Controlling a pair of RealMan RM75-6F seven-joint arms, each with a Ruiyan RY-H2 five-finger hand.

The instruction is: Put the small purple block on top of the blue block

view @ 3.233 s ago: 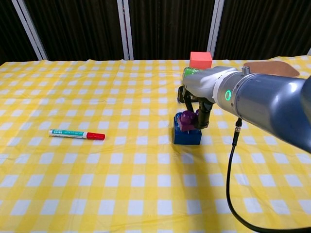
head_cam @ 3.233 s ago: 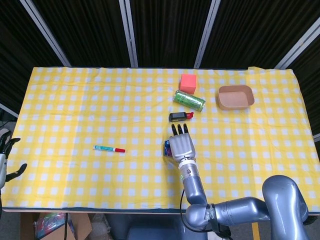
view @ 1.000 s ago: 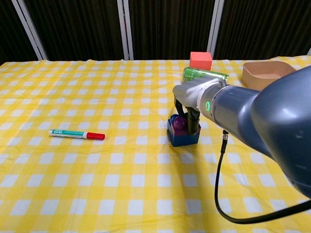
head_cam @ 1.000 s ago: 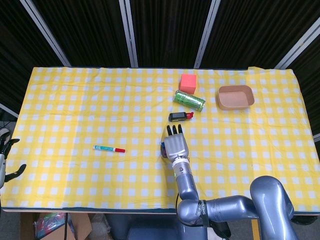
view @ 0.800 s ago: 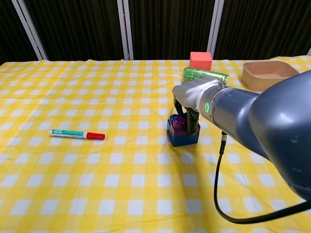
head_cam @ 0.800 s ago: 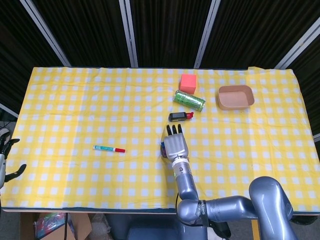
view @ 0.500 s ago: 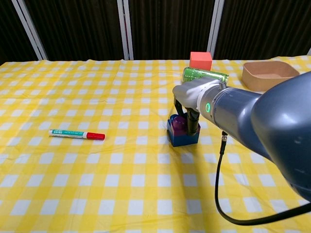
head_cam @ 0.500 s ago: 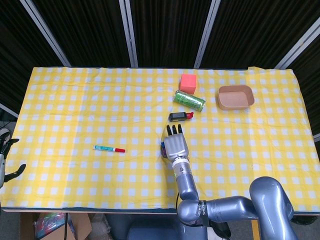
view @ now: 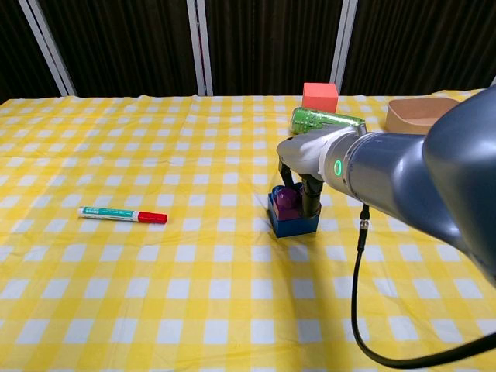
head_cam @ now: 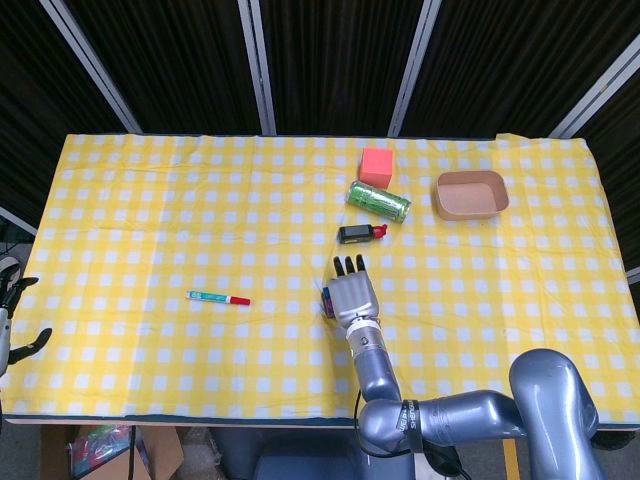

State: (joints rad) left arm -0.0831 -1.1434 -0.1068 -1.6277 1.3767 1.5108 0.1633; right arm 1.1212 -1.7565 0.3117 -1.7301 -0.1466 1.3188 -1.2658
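Compared with about 3 s back, the right hand (view: 304, 180) has lowered the small purple block (view: 287, 200) onto the blue block (view: 293, 218), just at 6 o'clock of the green can (view: 326, 121), fingers still pinching it, so only letting go looks left; the left hand (head_cam: 12, 318) idles open.

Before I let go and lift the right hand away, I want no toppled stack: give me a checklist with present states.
1. Purple block sits on the blue block: ok.
2. Blue block flat on the tablecloth: ok.
3. Right hand fingers at the purple block; released or not: cannot tell.
4. Purple block fully seated on the studs: cannot tell, fingers hide the joint.
5. Room behind the stack: black item and green can stand apart: ok.
6. Left hand off at the table's edge: ok.
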